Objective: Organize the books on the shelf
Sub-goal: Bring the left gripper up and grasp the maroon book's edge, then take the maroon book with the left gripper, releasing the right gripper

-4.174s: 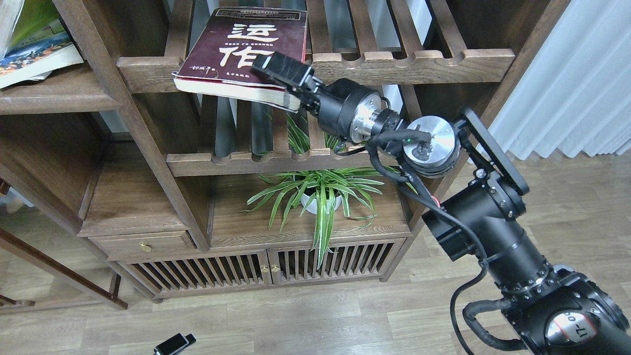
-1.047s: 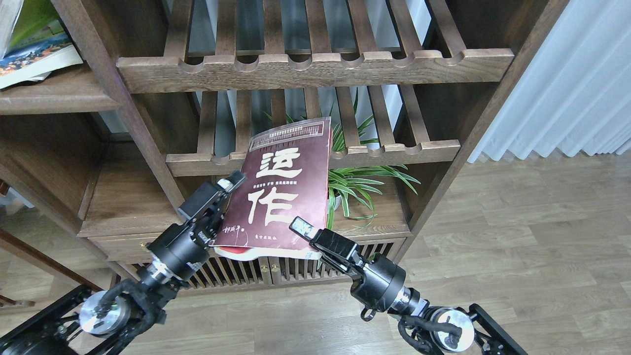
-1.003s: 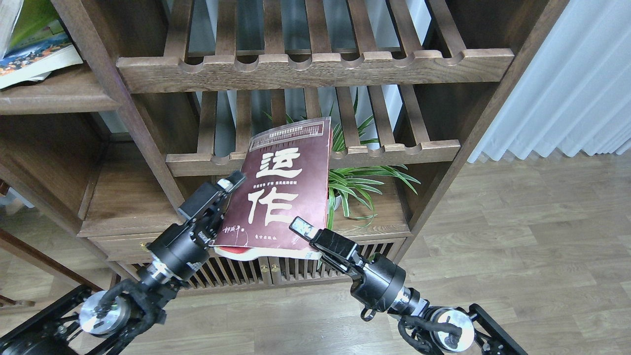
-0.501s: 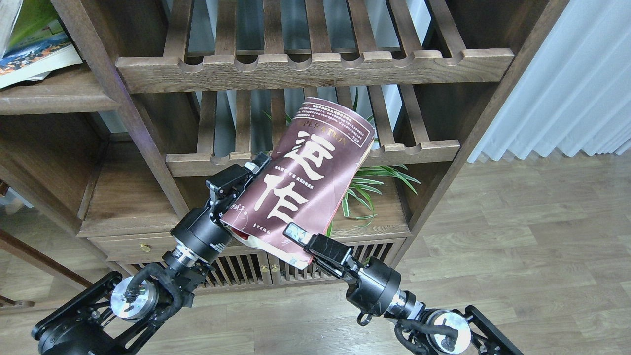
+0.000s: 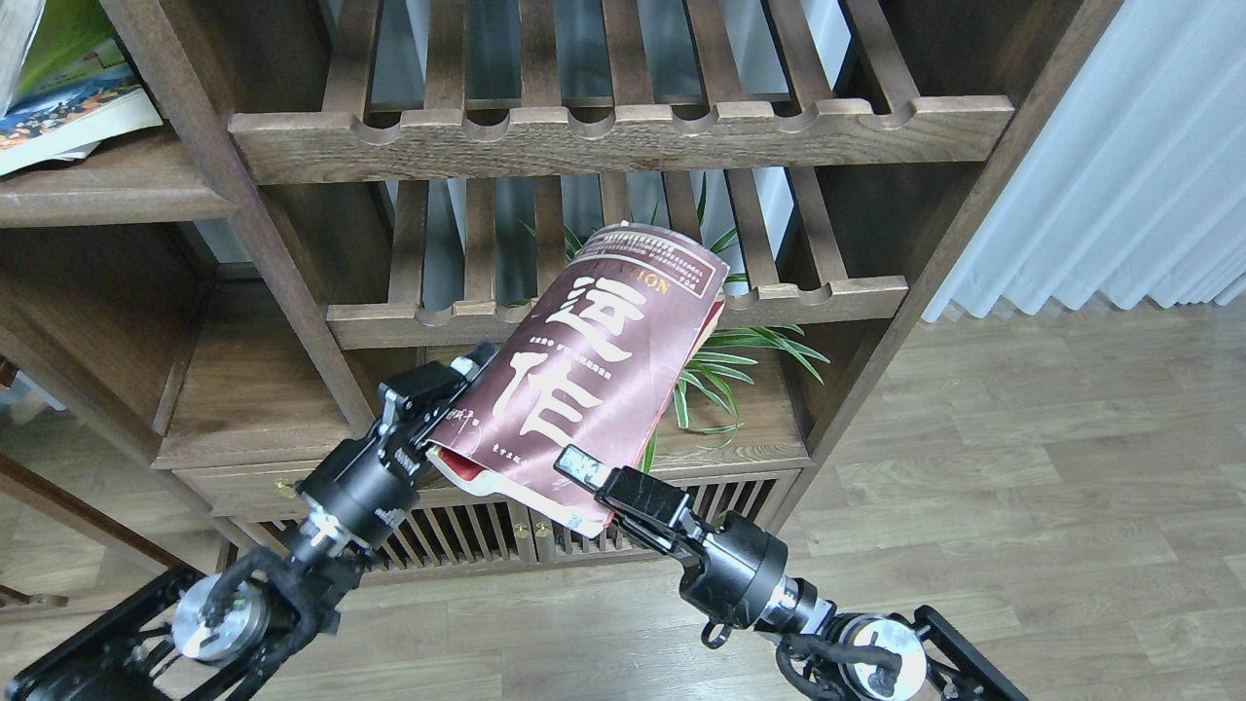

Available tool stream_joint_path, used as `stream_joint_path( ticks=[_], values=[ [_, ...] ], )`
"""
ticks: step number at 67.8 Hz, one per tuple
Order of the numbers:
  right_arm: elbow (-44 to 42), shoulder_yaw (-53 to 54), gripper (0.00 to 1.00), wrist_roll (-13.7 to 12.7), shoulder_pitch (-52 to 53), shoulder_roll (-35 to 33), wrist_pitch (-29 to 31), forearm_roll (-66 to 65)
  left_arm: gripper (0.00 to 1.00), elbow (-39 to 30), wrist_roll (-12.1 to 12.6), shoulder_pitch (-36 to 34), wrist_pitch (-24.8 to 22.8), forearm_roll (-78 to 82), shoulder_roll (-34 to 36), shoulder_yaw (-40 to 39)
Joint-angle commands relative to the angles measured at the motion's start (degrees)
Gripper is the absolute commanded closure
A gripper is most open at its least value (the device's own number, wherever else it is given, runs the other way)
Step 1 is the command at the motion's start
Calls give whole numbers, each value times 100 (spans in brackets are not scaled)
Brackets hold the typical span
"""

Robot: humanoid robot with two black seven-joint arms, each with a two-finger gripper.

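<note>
The large maroon book (image 5: 604, 360) with white Chinese characters is held in the air in front of the lower slatted rack, tilted to the right with its cover bowed. My left gripper (image 5: 443, 389) is open at its lower left edge. My right gripper (image 5: 584, 477) is shut on its bottom right corner. The yellow-green book (image 5: 68, 39) and the colourful smaller book (image 5: 68, 112) lie stacked on the solid dark-brown shelf (image 5: 107, 190) at the top left, partly cut off by the view's edge.
Two slatted racks with notched rails, an upper rack (image 5: 623, 136) and a lower rack (image 5: 827, 292), stand behind the book. A potted spider plant (image 5: 740, 360) sits on the board below them. Slatted cabinet doors (image 5: 467, 535) are beneath. A white curtain (image 5: 1119, 146) hangs at the right.
The book, first on the upper rack in the right gripper alone, is now low and held by the right gripper alone. It had already tilted right and its cover bowed; in the last second the left arm dropped slightly leftwards.
</note>
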Motion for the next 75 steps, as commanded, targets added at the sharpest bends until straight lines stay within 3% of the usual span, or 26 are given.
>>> stream_joint_path(
  ticks=[1,13,29,43,52,75],
  values=[
    [15,-9,97,-7,17,-1,-1,127,1,121,-70,522,-2,25,21,-279],
    [-2,-281,97,-7,201,-1,-1,329,1,201,-105,1015,-2,77,153,-508],
    [-11,-642,97,-7,351,-1,-1,514,0,104,-87,1174,-2,455,311,-359],
    [-169,-870,97,-7,342,-1,-1,593,0,-493,-140,1446,-2,447,346,-675],
    [-397,-1081,97,-7,342,-1,-1,628,0,-1116,-298,1744,-2,447,399,-956],
    [-741,-1143,96,-7,351,-1,-1,663,0,-1662,-316,2422,-2,447,452,-1317]
  ],
)
